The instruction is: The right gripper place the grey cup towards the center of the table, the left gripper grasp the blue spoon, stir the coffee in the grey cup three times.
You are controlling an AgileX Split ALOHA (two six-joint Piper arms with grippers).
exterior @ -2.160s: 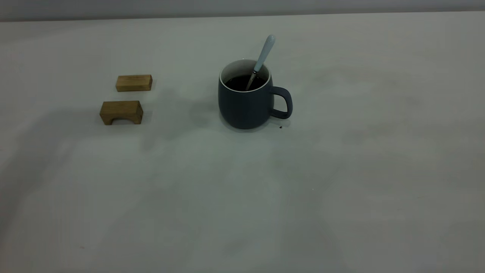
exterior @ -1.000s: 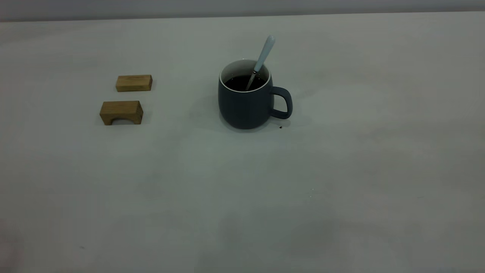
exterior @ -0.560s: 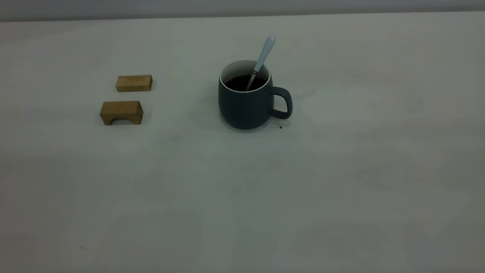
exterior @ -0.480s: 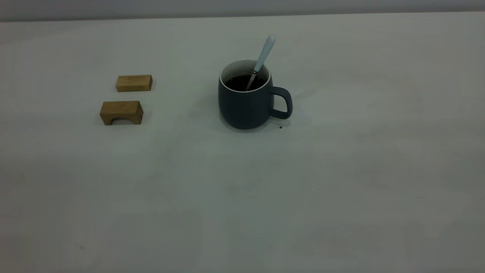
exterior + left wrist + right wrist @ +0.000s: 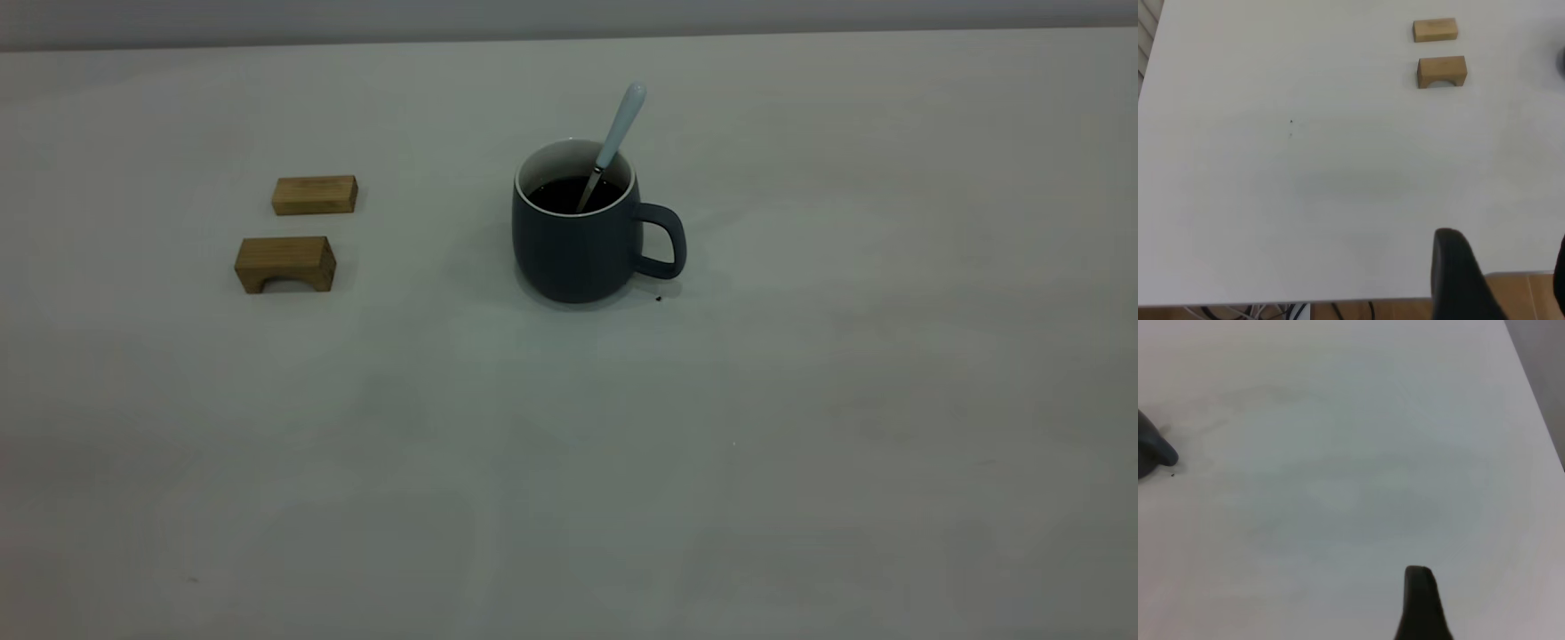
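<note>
Two tan wooden blocks left of my workspace, near each other, not touching. Farther one, flat rectangular block (image 5: 314, 195), lies flat. Nearer one, arched block (image 5: 284, 264), stands on two feet, notch down. Cables (image 5: 1281, 311) hang below near edge.

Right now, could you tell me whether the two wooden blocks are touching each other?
Apart: the exterior view shows bare table between the flat block and the arched block.

black rounded pincer (image 5: 1498, 280) tips

The table (image 5: 800, 400) bears the grey cup (image 5: 576, 249) and two wooden blocks (image 5: 285, 263).
</note>
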